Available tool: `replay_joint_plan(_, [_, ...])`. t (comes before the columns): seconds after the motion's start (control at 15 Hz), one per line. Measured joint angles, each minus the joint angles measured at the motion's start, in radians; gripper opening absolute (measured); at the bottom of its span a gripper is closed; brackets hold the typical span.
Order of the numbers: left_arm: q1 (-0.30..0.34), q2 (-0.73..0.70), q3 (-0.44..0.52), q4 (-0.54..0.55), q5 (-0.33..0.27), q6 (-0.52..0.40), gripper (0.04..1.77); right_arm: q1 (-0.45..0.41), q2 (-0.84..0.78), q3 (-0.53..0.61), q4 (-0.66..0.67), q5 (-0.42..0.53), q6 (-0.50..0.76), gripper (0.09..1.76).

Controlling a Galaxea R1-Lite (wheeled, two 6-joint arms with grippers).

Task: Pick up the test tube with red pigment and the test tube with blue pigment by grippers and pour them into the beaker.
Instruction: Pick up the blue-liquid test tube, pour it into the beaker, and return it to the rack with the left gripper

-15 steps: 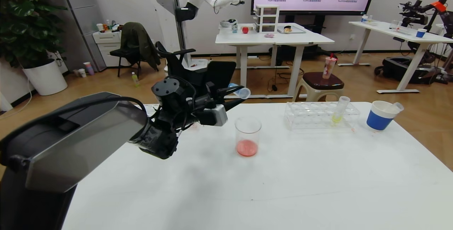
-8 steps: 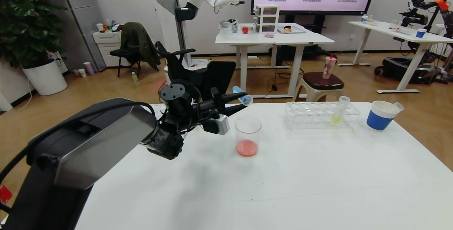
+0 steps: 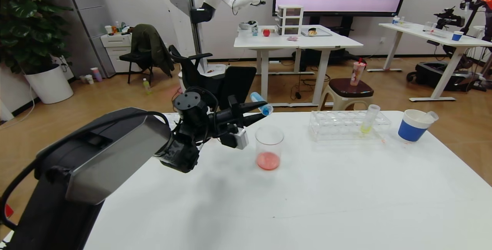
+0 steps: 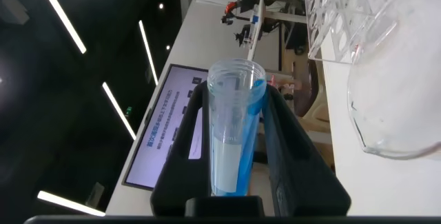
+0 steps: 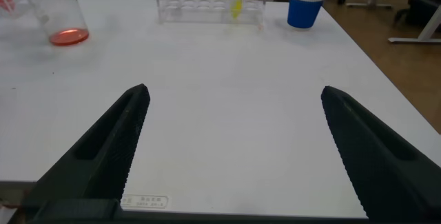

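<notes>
Two black fingers of the left gripper clamp the slim clear blue-liquid test tube, tilted at 11 o'clock above the clear glass beaker; the right gripper stands wide open.

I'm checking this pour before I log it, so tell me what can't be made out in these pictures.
- Head view: whether blue liquid is leaving the test tube with blue pigment, held tilted above the beaker by the left gripper; too small.
- Left wrist view: the beaker's contents; cut off by the edge.
- Head view: the right gripper is out of frame.
- The tube in the blue paper cup: contents hidden by the cup wall.
</notes>
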Motion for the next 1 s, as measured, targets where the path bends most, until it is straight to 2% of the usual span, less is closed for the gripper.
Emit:
replay_joint_plan(0.53, [0.018, 0.027, -0.041, -0.001, 0.000, 0.064, 0.48, 0.000, 0.000, 0.000, 0.000, 0.000, 0.000, 1.74])
replay_joint_plan(1.0, [0.017, 0.037, -0.046, -0.001, -0.001, 0.188, 0.48, 0.000, 0.000, 0.000, 0.000, 0.000, 0.000, 1.74])
